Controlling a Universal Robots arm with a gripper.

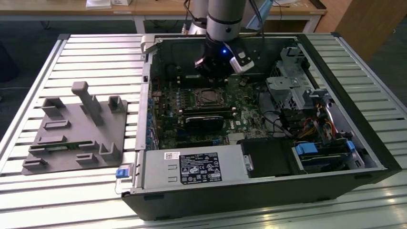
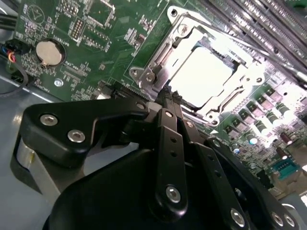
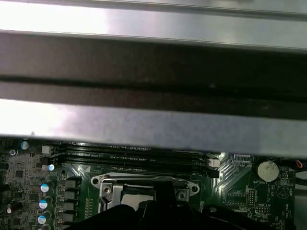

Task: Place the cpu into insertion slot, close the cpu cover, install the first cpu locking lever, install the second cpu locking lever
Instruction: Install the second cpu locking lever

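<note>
The cpu (image 2: 199, 76) lies flat in the insertion slot (image 1: 207, 97) on the green motherboard, its metal top glaring bright. The silver cpu cover (image 2: 163, 52) lies down flat around it as a frame. My gripper (image 2: 165, 96) hangs low inside the open computer case, its black fingers (image 2: 168, 139) drawn together to a point at one edge of the socket, beside the cover's corner. I see nothing between the fingertips. In the exterior view the gripper (image 1: 219, 76) is just behind the socket. In the first wrist view its black tip (image 3: 163, 191) overlaps the cover (image 3: 108, 179).
Long memory slots (image 3: 134, 158) run beside the socket. A coin battery (image 2: 48, 52) and a black card (image 1: 205, 119) sit on the board. The case wall (image 3: 144, 62), drive cage (image 1: 292, 90) and power supply (image 1: 190, 167) close it in. A grey fixture (image 1: 76, 129) lies outside on the table.
</note>
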